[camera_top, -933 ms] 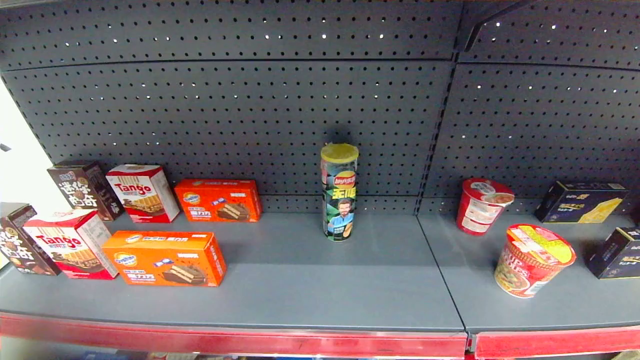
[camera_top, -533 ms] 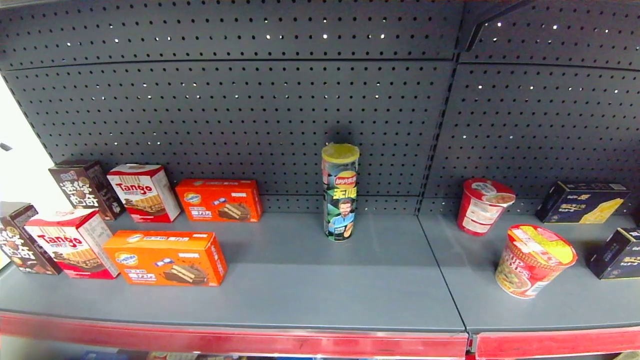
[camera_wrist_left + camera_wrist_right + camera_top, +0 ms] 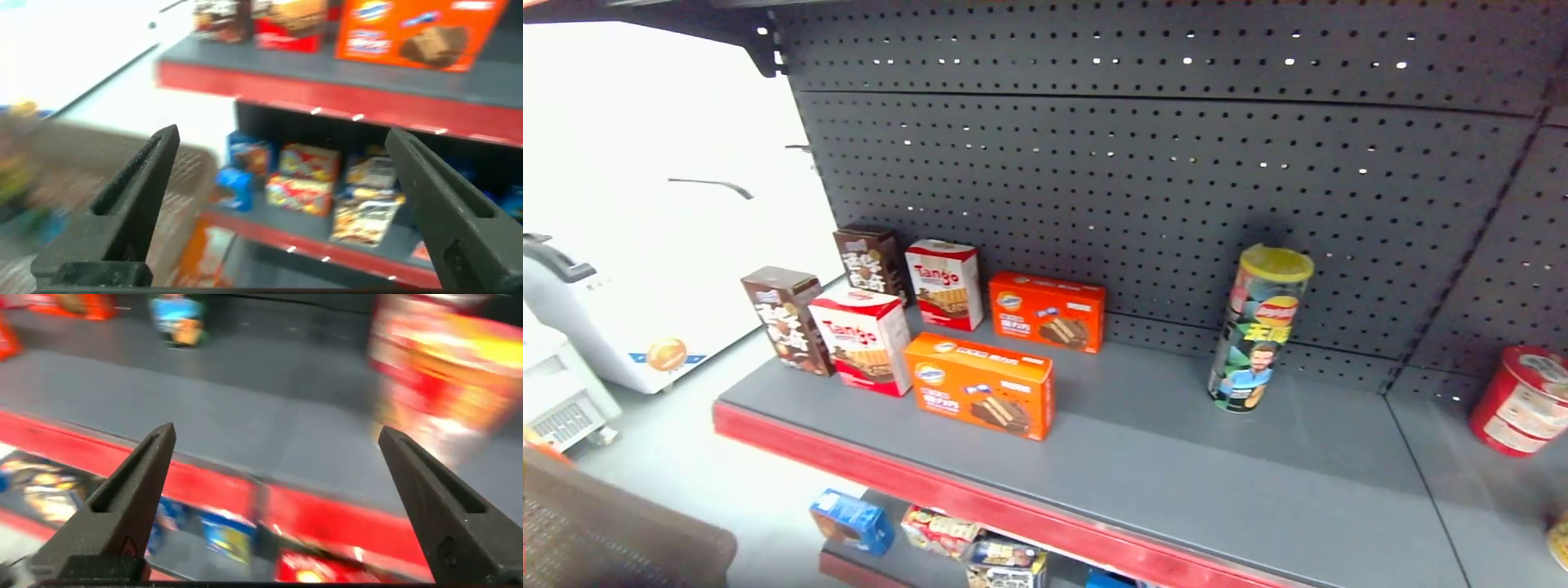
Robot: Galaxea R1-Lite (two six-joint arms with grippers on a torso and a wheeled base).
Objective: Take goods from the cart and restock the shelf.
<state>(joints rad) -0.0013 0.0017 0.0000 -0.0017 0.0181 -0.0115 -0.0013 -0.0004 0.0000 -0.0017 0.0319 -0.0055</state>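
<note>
Head view: shelf [image 3: 1143,457] has boxes [image 3: 980,384] faced out at 9 o'clock, chip canister [image 3: 1258,327] upright at 3, gap between free for stock; cart [image 3: 596,539] at 8. Left wrist view: left gripper [image 3: 282,137] spread, empty, facing the lower shelf; right wrist view: right gripper [image 3: 276,431] spread, empty, by the shelf edge.

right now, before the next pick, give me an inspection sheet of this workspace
surface: grey shelf with a red front edge, bare in the middle.
job's things: chip can upright near the back panel; orange boxes, wafer boxes and brown boxes in two rows at the left end; red cup in the next bay; cart basket at lower left.
clutter: nothing seen.
grippers: left tool open, empty, facing the lower shelf; right tool open, empty, before the shelf edge.
cables: nothing seen.
surroundings: pegboard behind; packets on the lower shelf; white cabinet at left.
</note>
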